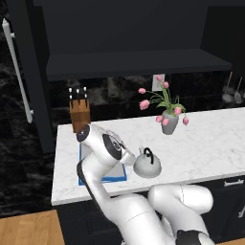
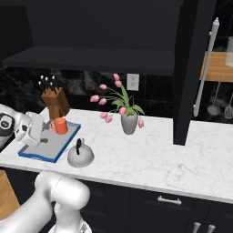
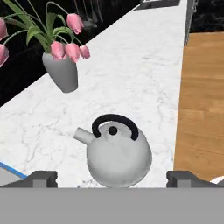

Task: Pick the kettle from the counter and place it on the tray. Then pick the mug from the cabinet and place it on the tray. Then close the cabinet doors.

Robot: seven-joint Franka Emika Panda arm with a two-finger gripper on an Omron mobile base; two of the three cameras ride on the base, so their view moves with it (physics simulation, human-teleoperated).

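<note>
Currently the claw hangs spread wide, facing the kettle, which sits on the counter just beside the tray. Kettle looks rigid, smooth, probably slippery on the dome; the arched handle seems the surest hold.

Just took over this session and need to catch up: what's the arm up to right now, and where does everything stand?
The gripper is open and holds nothing; in the hand view it is lined up toward the kettle, whose black handle faces it. The kettle sits on the counter, just off the tray, not on it. The orange mug is on the tray's far end. The cabinet doors stand open. A vase of pink tulips and a knife block sit further back.
</note>
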